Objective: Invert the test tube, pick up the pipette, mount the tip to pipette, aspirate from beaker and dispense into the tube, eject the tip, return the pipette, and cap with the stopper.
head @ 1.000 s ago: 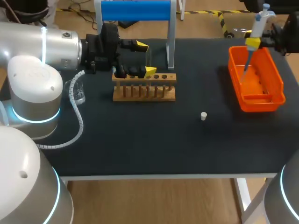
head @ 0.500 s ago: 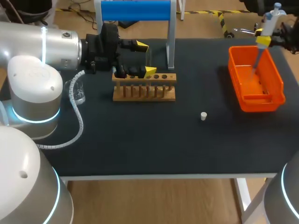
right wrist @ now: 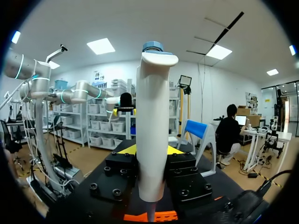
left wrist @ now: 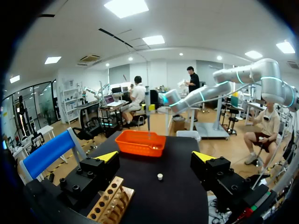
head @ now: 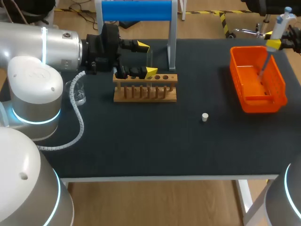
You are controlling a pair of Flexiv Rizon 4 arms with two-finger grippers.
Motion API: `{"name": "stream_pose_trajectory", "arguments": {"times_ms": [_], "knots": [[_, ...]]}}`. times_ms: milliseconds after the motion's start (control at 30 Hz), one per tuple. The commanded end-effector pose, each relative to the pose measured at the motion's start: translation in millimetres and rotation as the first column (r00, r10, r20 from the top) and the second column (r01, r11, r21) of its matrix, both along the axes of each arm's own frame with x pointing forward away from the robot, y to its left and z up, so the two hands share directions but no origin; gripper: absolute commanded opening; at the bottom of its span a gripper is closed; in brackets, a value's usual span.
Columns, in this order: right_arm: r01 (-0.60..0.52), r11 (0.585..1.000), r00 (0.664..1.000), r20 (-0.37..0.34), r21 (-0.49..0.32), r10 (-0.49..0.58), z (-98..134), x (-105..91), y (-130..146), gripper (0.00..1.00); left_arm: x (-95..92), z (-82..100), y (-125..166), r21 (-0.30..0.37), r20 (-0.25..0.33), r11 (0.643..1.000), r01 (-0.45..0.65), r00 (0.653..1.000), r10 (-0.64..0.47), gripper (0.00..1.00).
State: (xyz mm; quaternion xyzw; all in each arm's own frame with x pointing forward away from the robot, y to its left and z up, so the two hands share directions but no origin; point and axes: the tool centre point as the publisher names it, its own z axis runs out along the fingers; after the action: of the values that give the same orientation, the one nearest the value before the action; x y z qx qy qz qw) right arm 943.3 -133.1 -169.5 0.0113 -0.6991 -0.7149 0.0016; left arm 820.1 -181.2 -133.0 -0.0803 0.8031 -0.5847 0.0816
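Note:
My right gripper (head: 278, 43) is shut on the white pipette (head: 281, 21) and holds it upright, its thin lower end over the middle of the orange tray (head: 249, 101). In the right wrist view the pipette (right wrist: 152, 116) stands between the yellow fingertips of that gripper (right wrist: 150, 151). My left gripper (head: 147, 59) is open just above the wooden tube rack (head: 146, 89); a faint clear tube (head: 150, 55) seems to stand between its fingers. In the left wrist view this gripper (left wrist: 155, 157) holds nothing. The white stopper (head: 205, 117) lies on the mat. A glass beaker (head: 80, 95) stands left of the rack.
A stand with a blue top (head: 136, 10) rises behind the rack. The stopper (left wrist: 160, 176) lies ahead of my left gripper, with the orange tray (left wrist: 140, 144) farther on. The black mat (head: 150, 141) is bare in front.
My right arm has carried the pipette forward and to the right, from above the tray's left side toward its middle. The left arm has not moved.

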Motion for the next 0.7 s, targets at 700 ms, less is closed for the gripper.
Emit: {"name": "stream_pose_trajectory", "arguments": {"times_ms": [700], "knots": [[-0.135,0.991,0.991,0.003,-0.008,0.135,-12,-5.2,-7,0.00,-0.4,-0.7,1,-0.002,0.002,1.000,0.000,1.000,0.000,1.00]]}}
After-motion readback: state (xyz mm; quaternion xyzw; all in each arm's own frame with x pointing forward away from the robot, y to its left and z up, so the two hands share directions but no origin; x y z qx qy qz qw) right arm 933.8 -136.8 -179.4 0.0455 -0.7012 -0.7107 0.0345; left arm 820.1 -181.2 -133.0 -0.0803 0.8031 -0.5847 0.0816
